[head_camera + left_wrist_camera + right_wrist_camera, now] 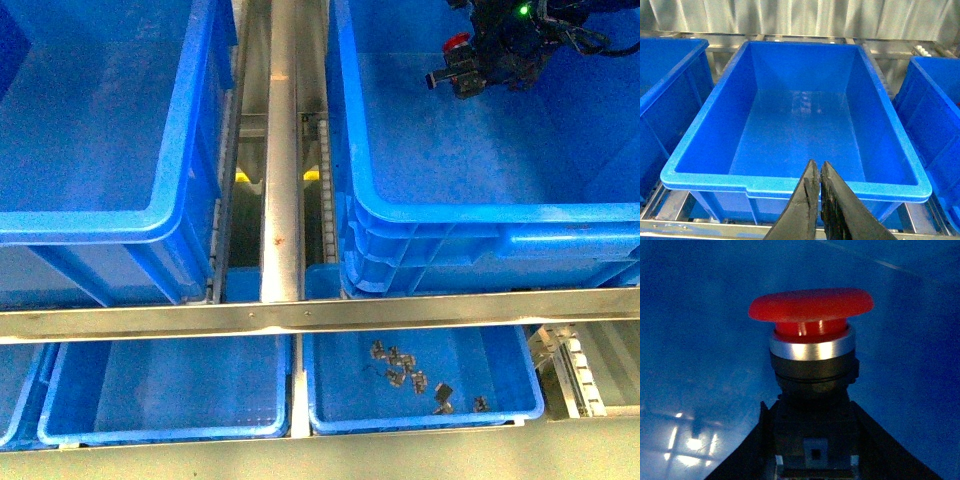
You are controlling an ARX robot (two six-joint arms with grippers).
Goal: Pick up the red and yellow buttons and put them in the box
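My right gripper (462, 68) is shut on a red button (456, 44) and holds it inside the large blue box (420, 215) at the right, near its far end. In the right wrist view the red button (811, 307) fills the middle, red cap on a silver ring and black body, clamped between my right gripper (812, 440). My left gripper (819, 172) is shut and empty, hovering just outside the near rim of another large blue crate (790, 182). No yellow button shows.
A second large blue crate (150, 215) stands at the left, across a metal rail (282, 150). Below a metal bar (320, 315) lie shallow blue trays (170, 425); the right tray (520, 410) holds several small grey metal parts (405, 370).
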